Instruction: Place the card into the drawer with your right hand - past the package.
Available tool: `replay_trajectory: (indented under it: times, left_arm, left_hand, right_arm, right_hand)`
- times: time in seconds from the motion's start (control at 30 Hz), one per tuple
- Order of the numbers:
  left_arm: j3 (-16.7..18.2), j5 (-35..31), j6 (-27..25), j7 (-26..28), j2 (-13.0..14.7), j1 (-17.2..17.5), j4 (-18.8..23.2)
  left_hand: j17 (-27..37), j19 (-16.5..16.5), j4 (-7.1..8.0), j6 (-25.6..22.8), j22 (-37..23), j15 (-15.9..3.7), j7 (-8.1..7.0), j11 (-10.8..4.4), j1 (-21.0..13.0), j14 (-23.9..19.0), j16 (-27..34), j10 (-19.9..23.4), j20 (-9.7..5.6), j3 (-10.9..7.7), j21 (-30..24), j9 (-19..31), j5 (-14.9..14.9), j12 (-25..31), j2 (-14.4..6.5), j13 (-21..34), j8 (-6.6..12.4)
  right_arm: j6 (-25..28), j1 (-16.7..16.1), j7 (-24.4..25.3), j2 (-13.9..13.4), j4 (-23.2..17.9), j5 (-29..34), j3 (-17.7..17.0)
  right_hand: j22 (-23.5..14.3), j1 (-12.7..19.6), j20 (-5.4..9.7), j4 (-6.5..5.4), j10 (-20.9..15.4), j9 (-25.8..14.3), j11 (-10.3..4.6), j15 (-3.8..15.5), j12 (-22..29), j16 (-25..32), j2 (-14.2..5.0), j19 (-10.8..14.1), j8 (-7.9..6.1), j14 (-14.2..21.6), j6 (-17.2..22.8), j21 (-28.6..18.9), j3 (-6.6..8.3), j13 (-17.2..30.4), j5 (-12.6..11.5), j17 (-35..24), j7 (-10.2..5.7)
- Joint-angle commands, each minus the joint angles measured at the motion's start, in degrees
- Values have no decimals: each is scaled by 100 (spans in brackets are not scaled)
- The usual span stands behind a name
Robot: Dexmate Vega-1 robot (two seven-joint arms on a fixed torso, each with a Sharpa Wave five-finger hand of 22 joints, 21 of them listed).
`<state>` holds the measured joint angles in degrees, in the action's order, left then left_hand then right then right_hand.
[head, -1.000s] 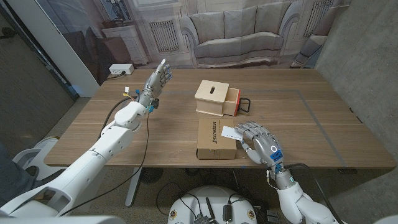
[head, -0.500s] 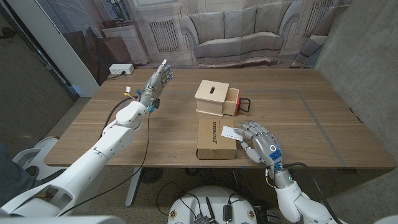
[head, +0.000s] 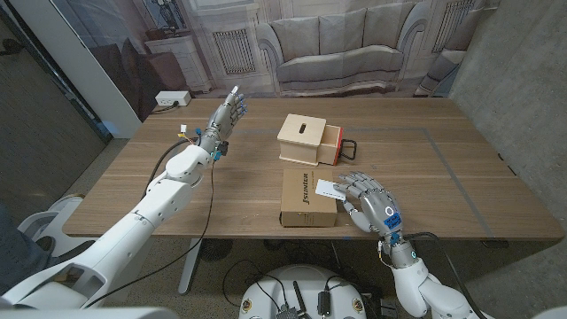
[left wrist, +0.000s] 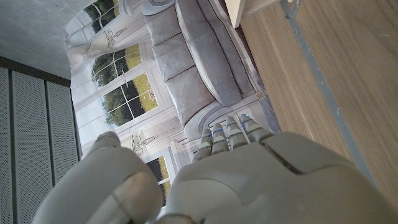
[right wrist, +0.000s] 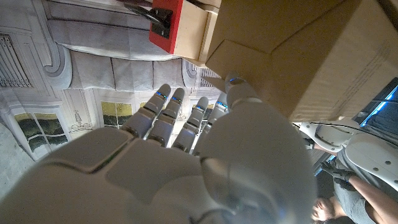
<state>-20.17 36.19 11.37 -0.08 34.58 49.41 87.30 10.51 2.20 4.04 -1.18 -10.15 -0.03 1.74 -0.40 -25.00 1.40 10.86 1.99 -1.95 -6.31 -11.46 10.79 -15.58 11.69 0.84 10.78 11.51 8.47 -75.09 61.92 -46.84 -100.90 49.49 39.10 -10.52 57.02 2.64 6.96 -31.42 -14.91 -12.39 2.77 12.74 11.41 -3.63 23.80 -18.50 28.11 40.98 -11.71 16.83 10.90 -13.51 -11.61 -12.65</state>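
While the right hand [head: 368,203] has its fingers over and under the card's edge, gripping nothing, the left hand [head: 227,113] is raised, open.

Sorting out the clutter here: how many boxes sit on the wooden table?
2. A brown cardboard package lies near the front edge beside the right hand, with a white card on it. A light wooden drawer box stands behind it, red drawer pulled open.

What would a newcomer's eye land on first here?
Probably the right hand at the table's near edge, fingers reaching onto the white card lying atop the cardboard package. Just beyond stands the wooden box, its red-fronted drawer pulled open. The left hand is raised far left.
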Motion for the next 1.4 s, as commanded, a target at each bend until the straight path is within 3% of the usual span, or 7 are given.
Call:
replay_trajectory:
  times: [0.03,0.17,0.43,0.67,0.8,1.1,1.4]
  left_arm:
    - [33,18,-23,55,52,84,89]
    - [53,22,-43,81,79,113,128]
    - [76,32,-50,84,106,134,161]
    - [47,44,-54,17,79,66,88]
    - [21,42,-49,-29,57,13,20]
    - [-5,76,1,-124,-7,-58,-168]
    - [1,111,67,-209,-45,-115,-317]
  left_hand:
    - [19,54,2,-16,-18,-18,13,-9,-19,-6,6,15,-81,13,5,10,31,9,-8,24,-7]
    - [19,57,2,-16,-18,-15,9,-10,-21,-2,4,13,-78,16,6,10,32,9,-9,24,-7]
    - [19,59,2,-19,-19,-18,10,-7,-24,-4,5,14,-78,23,5,10,34,9,-12,24,-6]
    - [19,57,3,-20,-19,-18,12,-13,-28,-5,6,10,-79,30,4,10,35,7,-15,24,-6]
    - [19,59,3,-22,-19,-16,11,-13,-30,-5,6,14,-77,35,4,10,37,9,-17,24,-5]
    - [20,55,4,-22,-19,-14,8,-8,-34,-7,6,14,-81,44,2,11,39,9,-20,24,-6]
    - [20,55,4,-23,-19,-18,11,-17,-39,-8,7,21,-75,51,1,11,41,12,-25,24,-6]
  right_arm:
    - [-113,64,54,29,55,-23,42]
    - [-166,108,74,48,100,-13,64]
    - [-210,155,114,74,126,10,85]
    - [-199,135,144,85,84,4,73]
    - [-184,120,157,80,36,9,53]
    - [-136,83,172,95,-34,20,18]
    - [-117,105,167,132,-8,35,25]
  right_hand:
    - [-19,1,648,-15,-45,-46,1,878,-8,22,7,70,-63,67,70,-43,-31,18,14,-18,1]
    - [-20,-3,648,-17,-64,-83,1,877,-8,21,1,76,-120,74,121,-44,-39,19,17,-22,3]
    - [-24,-16,649,-25,-164,-247,-1,879,1,24,-21,99,-362,120,323,-50,-74,24,32,-36,5]
    - [-32,-83,668,-70,-332,-424,-4,863,29,64,-62,164,-619,269,506,-72,-131,29,55,-51,6]
    - [-46,-158,692,-104,-718,-622,9,883,123,37,-82,231,-898,378,655,-92,-216,37,72,-27,2]
    - [-55,-198,701,-152,-812,-728,9,883,115,53,-195,245,-1100,487,864,-96,-225,26,88,-41,7]
    - [-58,-189,702,-154,-849,-760,6,897,114,54,-238,265,-1144,512,880,-104,-216,24,96,-46,3]
